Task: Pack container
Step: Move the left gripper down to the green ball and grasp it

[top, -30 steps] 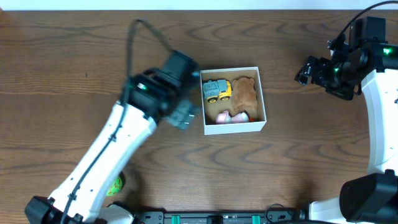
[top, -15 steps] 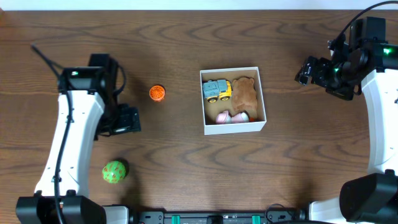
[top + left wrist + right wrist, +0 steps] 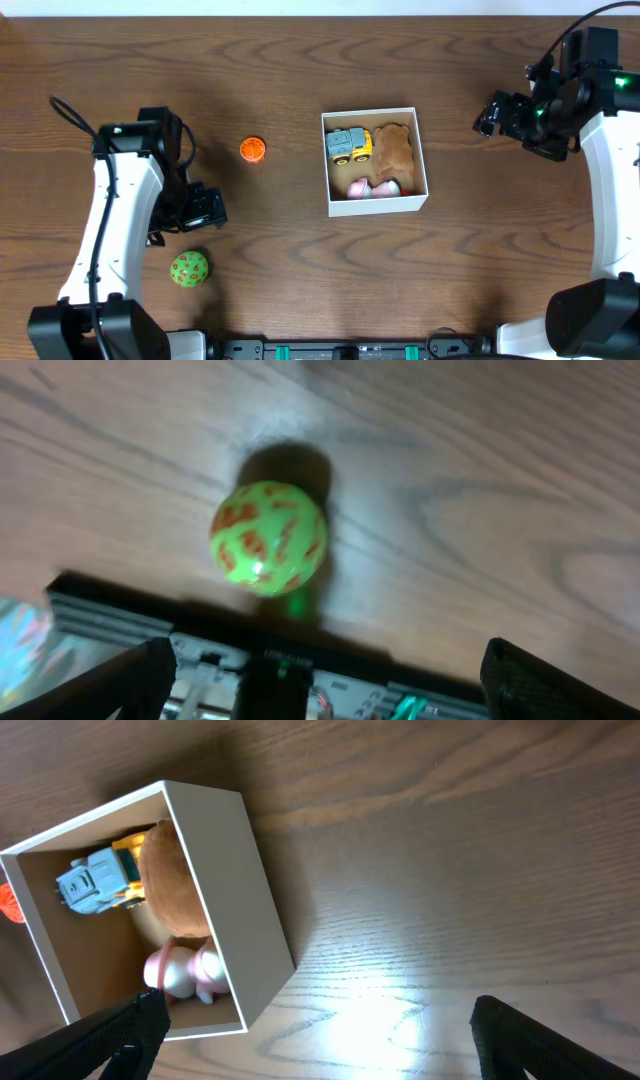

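The container (image 3: 376, 207) is a white-walled cardboard box at the table's middle. It holds a yellow and blue toy truck (image 3: 348, 145), a brown plush (image 3: 395, 148) and a pink and white toy (image 3: 372, 187). It also shows in the right wrist view (image 3: 250, 880). A green ball with orange blotches (image 3: 188, 269) lies at the front left, and in the left wrist view (image 3: 268, 538). A small orange ball (image 3: 253, 149) lies left of the container. My left gripper (image 3: 200, 210) is open and empty above the green ball. My right gripper (image 3: 490, 112) is open and empty, right of the container.
The table's front edge, with a black rail (image 3: 300, 670), runs just beyond the green ball. The wood table (image 3: 480, 260) is bare to the right of and in front of the container.
My left arm has swung from beside the container to the far left, then a little toward the front over the green ball. The orange ball is now uncovered. The right arm has not moved.
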Tool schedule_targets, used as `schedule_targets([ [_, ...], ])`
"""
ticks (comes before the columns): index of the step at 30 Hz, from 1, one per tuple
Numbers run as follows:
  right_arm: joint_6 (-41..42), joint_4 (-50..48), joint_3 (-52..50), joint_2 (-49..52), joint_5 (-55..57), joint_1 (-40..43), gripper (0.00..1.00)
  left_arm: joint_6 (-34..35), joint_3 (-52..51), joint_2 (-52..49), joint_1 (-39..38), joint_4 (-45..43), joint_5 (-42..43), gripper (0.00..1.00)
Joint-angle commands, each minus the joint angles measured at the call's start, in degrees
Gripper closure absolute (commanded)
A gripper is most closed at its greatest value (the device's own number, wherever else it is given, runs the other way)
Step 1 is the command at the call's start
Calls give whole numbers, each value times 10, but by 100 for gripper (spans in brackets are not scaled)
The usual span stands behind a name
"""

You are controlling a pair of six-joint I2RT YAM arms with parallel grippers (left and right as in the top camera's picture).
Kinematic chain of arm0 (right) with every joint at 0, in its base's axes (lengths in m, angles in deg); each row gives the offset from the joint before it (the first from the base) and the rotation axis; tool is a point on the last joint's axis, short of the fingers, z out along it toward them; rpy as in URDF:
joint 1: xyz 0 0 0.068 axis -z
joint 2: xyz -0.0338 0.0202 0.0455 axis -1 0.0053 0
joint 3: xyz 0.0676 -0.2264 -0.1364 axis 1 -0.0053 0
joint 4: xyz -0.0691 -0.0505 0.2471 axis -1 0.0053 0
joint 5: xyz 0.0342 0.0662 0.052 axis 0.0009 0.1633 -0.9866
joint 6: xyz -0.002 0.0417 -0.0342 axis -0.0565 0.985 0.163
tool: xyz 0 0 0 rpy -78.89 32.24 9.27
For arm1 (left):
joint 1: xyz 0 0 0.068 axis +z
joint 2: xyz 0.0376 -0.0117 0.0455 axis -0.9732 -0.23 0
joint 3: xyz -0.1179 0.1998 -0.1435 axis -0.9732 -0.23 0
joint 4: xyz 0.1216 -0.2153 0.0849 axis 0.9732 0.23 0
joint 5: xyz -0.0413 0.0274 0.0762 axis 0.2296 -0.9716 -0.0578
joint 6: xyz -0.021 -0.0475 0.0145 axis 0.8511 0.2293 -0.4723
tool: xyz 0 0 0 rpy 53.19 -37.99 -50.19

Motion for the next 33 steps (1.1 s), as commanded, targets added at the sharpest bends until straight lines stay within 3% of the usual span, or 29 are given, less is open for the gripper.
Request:
schedule_targets([
  [1,6,-3,-2,4,0,-5,1,33,-44,-1,3,-25,6,2],
  [8,6,-1,-2,4,0,-6,1,88,-125,-1,10,-76,-10,2],
  [23,6,0,-2,4,0,-6,1,201,-144,-1,54,-86,-28,2],
  [33,6,0,-2,4,0,-6,1,250,-218,-1,92,-145,-29,2],
])
